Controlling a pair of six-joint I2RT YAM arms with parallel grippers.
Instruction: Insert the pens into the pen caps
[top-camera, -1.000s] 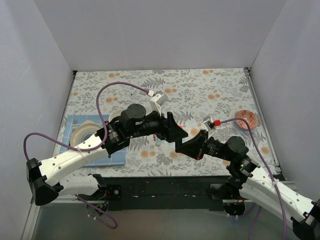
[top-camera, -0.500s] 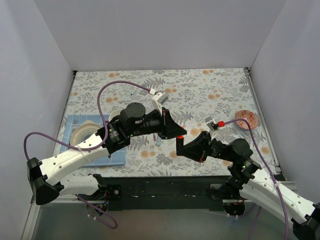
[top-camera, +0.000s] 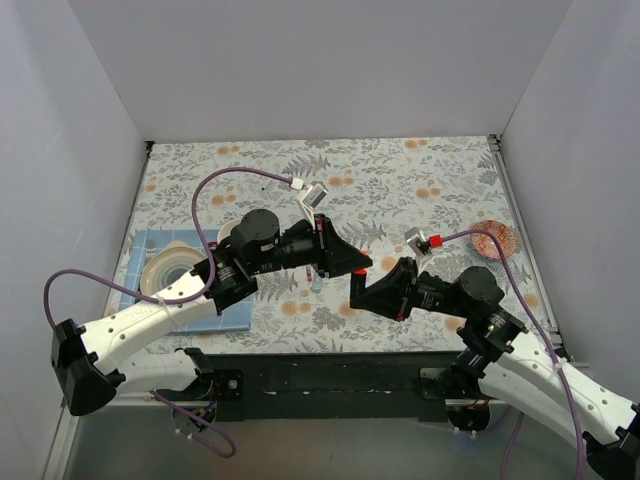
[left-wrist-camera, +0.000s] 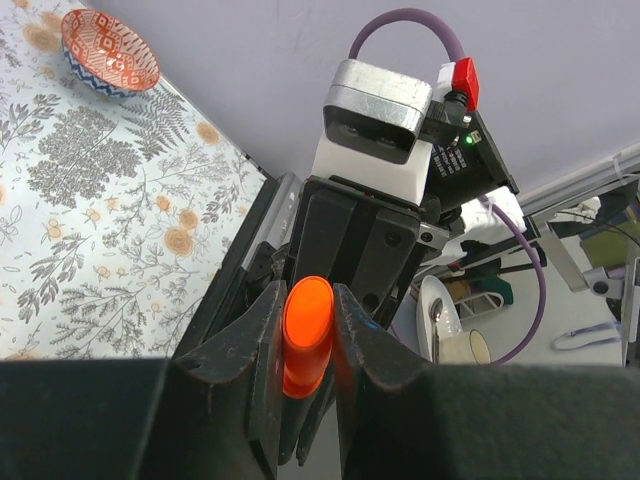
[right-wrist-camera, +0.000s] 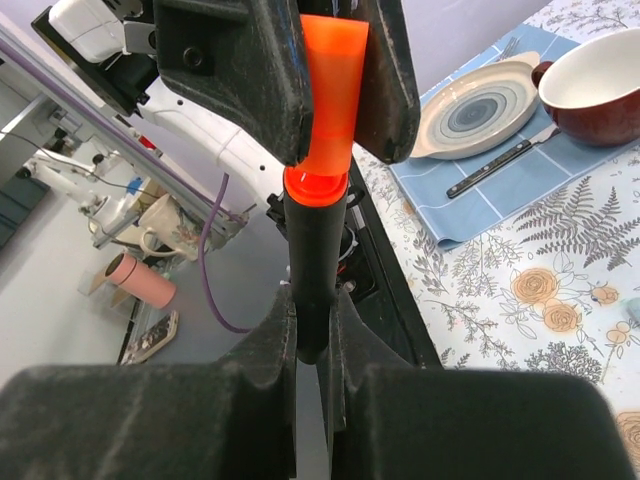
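Note:
The bright orange pen cap (left-wrist-camera: 307, 322) is pinched between the fingers of my left gripper (left-wrist-camera: 307, 290), which is shut on it. In the right wrist view that cap (right-wrist-camera: 330, 90) sits end-on against the orange-red collar of the black pen (right-wrist-camera: 318, 240). My right gripper (right-wrist-camera: 315, 300) is shut on the pen's barrel. Seen from above, the left gripper (top-camera: 352, 262) and right gripper (top-camera: 362, 292) meet tip to tip above the table's middle. A light blue pen (top-camera: 316, 284) lies on the cloth just left of them. The dark blue cap is not visible.
A blue placemat (top-camera: 195, 305) at the left holds a plate (right-wrist-camera: 480, 105), a brown bowl (right-wrist-camera: 595, 85) and a dark knife (right-wrist-camera: 500, 165). A red patterned bowl (top-camera: 496, 238) stands at the right. The table's front edge runs just below both arms.
My left gripper has closed on the orange cap, which it stood open around a second ago. Both arms have shifted slightly; the right keeps its hold on the black pen.

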